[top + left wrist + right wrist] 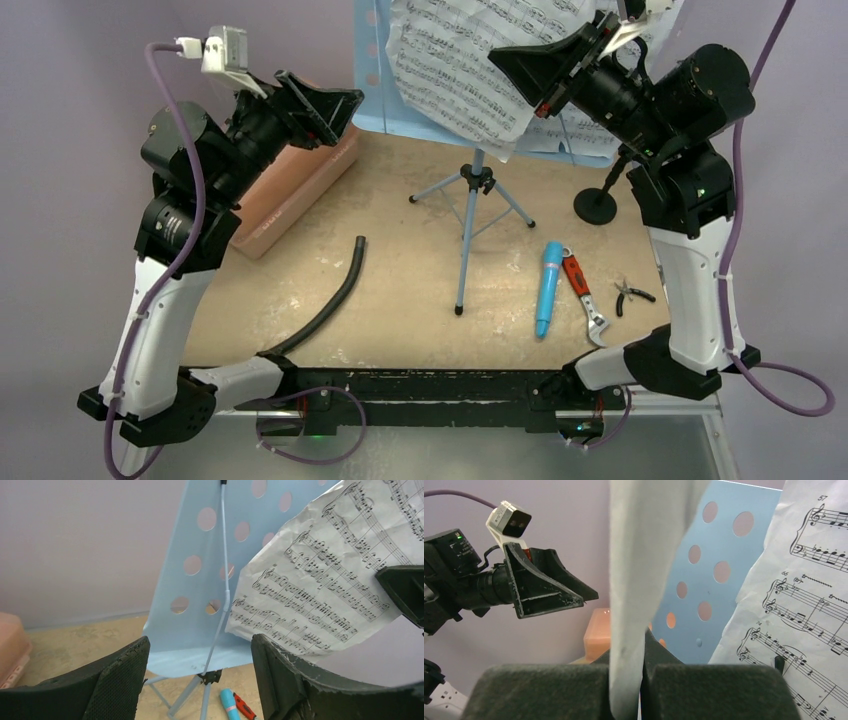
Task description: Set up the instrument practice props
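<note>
The right jaws are closed on one sheet-music page, which is held upright in front of the light-blue music stand. The left jaws are set wide open and empty, with the stand directly ahead of them. A second page is noted just right of the right jaws.

A pink case lies at the upper left of the table, angled along its left edge. A curved black hose runs from center left down to the lower left. At lower right, 1 red-handled wrench lies near small pliers, not touching them
</note>
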